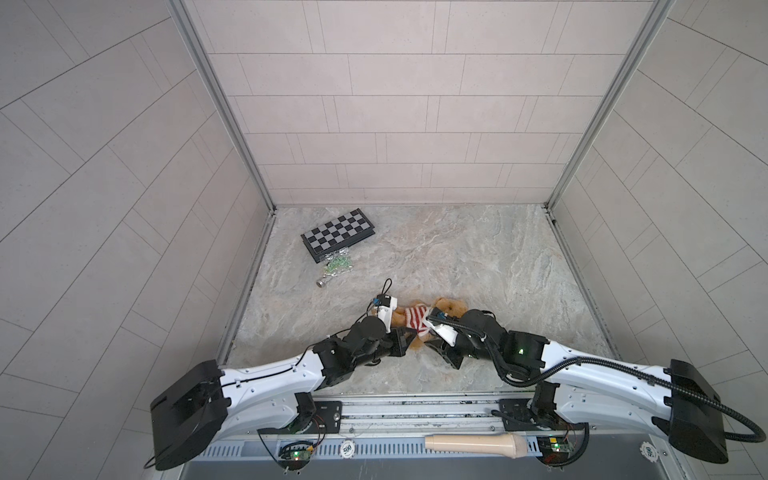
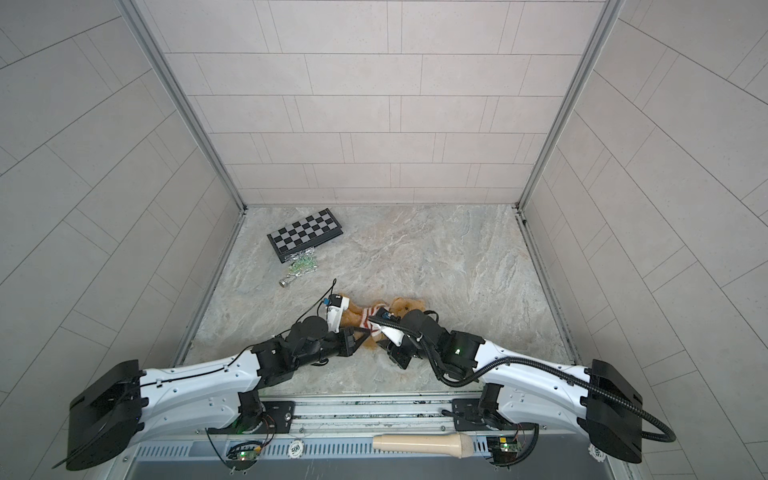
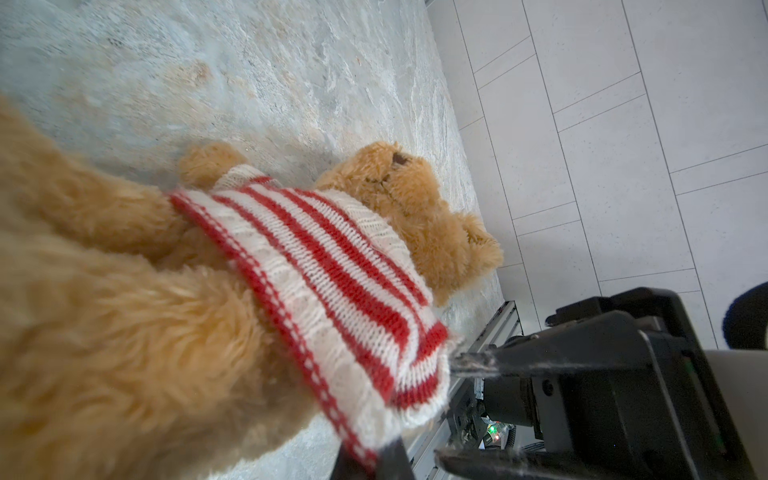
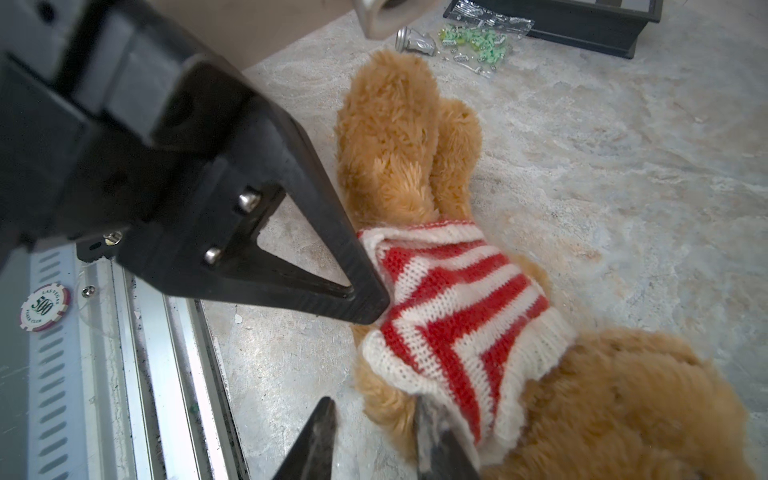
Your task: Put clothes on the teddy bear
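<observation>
Lying just beyond the metal rail on the marble surface, the teddy bear is resting with its head toward the right arm's end of that rail and its legs toward the left arm's end, so its long axis is running nearly parallel to the rail. The red-and-white sweater is covering only the chest, with belly and legs bare. The left end effector is pinching the sweater's hem with its jaws fully closed, on the rail side of the bear. The right end effector is sitting with its jaws partly apart and gripping nothing; one of its fingers is touching the sweater's lower corner, also on the rail side. The coming move is probably turning on drawing the hem along the body axis toward the legs, and the left arm is sitting nearer that end. A pull toward the rail instead is risking dragging the whole bear.
</observation>
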Robot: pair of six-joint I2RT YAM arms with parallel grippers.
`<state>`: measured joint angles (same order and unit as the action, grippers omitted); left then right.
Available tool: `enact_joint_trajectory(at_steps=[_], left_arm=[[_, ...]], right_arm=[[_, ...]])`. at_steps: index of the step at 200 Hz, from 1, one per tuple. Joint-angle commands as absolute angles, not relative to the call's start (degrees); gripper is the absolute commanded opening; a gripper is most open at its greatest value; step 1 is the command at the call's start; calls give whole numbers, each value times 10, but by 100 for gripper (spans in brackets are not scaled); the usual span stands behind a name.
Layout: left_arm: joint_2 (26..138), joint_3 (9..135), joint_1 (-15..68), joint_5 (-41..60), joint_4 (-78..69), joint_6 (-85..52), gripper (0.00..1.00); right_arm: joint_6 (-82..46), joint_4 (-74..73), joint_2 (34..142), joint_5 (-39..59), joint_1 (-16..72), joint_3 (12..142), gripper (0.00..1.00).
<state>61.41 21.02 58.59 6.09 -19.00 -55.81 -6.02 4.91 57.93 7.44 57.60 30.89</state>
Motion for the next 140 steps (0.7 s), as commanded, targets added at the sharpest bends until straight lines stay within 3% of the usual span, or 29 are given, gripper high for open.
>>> enact_joint_trajectory(at_steps=[1,77,140], left_arm=[[621,233,595,55,-221,-561,0],[635,243,606,58,-224,-563,0],[623,240,605,44,-203,-563,0]], right_arm=[[-52,48,587,28,575,302,39],[-65,20,608,-31,553,298,39],[-61,16,613,-31,543,295,19]])
